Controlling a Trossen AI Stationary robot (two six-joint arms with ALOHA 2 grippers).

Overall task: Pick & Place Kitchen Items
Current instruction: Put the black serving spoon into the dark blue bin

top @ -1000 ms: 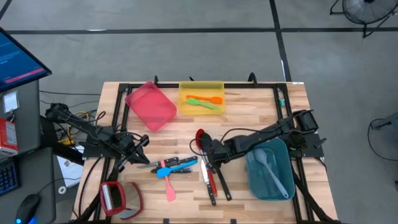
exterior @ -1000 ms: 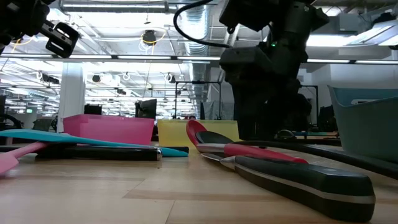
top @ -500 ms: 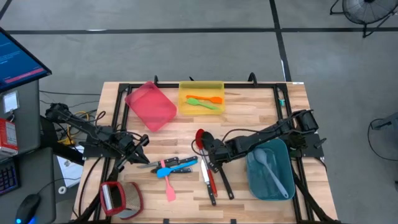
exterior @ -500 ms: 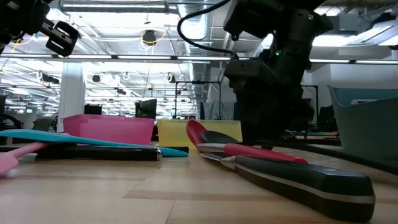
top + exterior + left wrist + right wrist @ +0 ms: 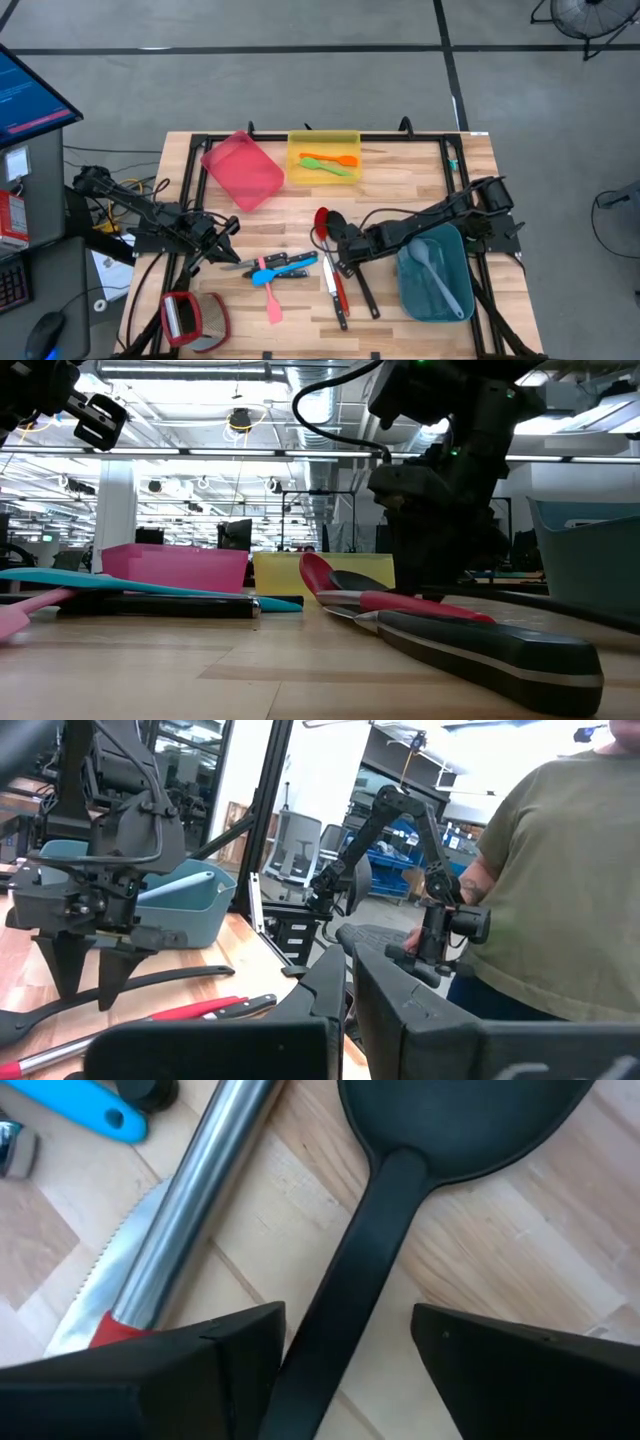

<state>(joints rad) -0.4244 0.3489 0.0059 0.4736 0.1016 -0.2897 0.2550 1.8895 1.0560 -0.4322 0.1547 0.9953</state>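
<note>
My right gripper (image 5: 346,249) is open and low over the table's middle. Its fingers stand on either side of the handle of a black spoon (image 5: 352,1305), just behind the bowl, and do not touch it. The spoon lies flat on the wood (image 5: 355,280) beside a red-handled steel spoon (image 5: 200,1210) and a serrated knife blade (image 5: 105,1280). A blue spatula (image 5: 278,267), a pink spatula (image 5: 272,306) and black-handled knives (image 5: 336,300) lie nearby. My left gripper (image 5: 229,228) is shut and empty, raised at the table's left side.
A tilted pink bin (image 5: 243,170) stands at the far left. A yellow bin (image 5: 324,143) holds an orange and a green spatula. A teal bin (image 5: 452,300) at the right holds a grey spoon (image 5: 433,268). A red-and-grey object (image 5: 190,318) lies near left. A person (image 5: 560,880) stands beyond the table.
My right gripper has come down a little over the black spoon's handle, and stays open. The black spoon has shifted a little to the right; the other utensils lie where they were.
</note>
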